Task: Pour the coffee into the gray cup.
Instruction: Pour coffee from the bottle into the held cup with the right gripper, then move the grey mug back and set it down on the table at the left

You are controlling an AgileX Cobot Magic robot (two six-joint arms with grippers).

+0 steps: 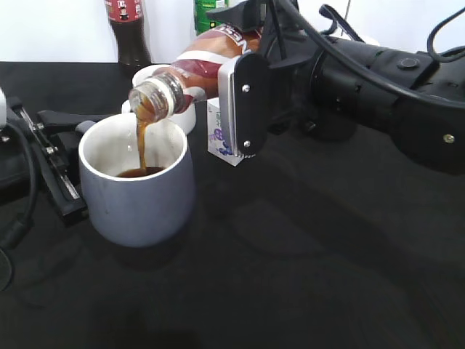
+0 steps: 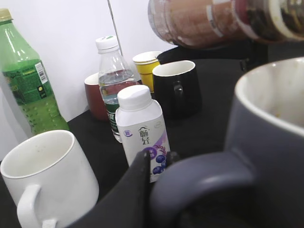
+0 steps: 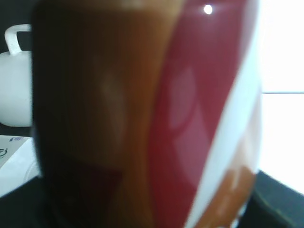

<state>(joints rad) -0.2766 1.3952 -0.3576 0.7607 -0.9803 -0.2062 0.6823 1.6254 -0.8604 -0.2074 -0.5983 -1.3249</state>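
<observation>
My right gripper (image 1: 241, 87) is shut on the coffee bottle (image 1: 200, 65), which is tipped with its open neck down to the left. A thin brown stream falls from the neck into the gray cup (image 1: 138, 203), which holds a little brown liquid. My left gripper (image 1: 73, 145) is shut on the cup's loop handle at the cup's left side. In the left wrist view the jaws (image 2: 159, 161) close on the handle, with the gray cup (image 2: 270, 137) at right and the coffee bottle (image 2: 213, 19) above it. The coffee bottle (image 3: 156, 118) fills the right wrist view and hides most of the jaws.
A white mug (image 2: 42, 175) and a small yogurt bottle (image 2: 140, 128) stand just behind the cup. Further back are a black mug (image 2: 175, 88), a water bottle (image 2: 114, 80), a yellow cup (image 2: 146, 64), a green bottle (image 2: 26, 80) and a cola bottle (image 1: 127, 29).
</observation>
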